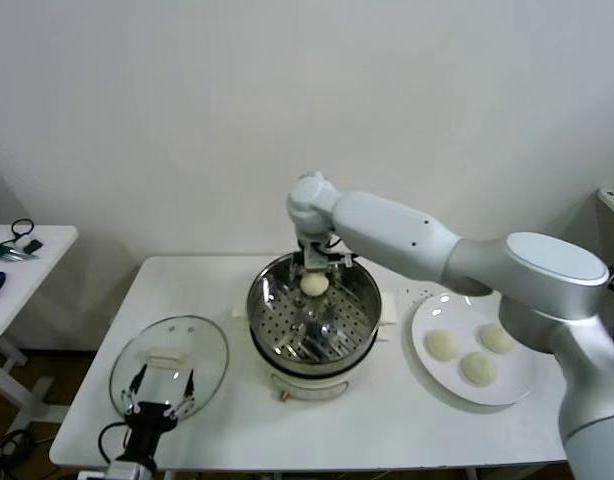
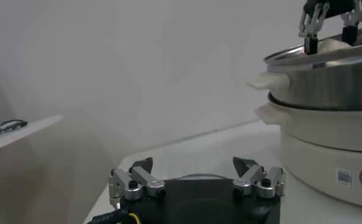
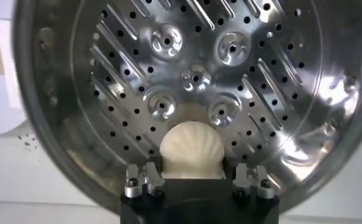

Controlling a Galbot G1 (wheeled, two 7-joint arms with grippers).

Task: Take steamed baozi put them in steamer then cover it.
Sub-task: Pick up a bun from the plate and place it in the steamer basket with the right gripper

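The steamer (image 1: 263, 302) stands mid-table, its perforated tray (image 3: 196, 76) bare. My right gripper (image 1: 314, 268) hangs over the steamer's far side, shut on one steamed baozi (image 3: 191, 146), held just above the tray. Three more baozi (image 1: 442, 345) lie on a white plate (image 1: 462, 312) to the right of the steamer. The cover (image 1: 202, 345), with its white handle (image 1: 169, 357), lies flat on the table at front left. My left gripper (image 1: 159, 395) is open and empty, low over the cover's near edge. The left wrist view shows the steamer (image 2: 327, 79) and the right gripper (image 2: 330, 27) farther off.
A small white side table (image 1: 32, 245) with dark items stands at far left. A white side handle of the steamer juts out toward the plate. The wall is close behind the table.
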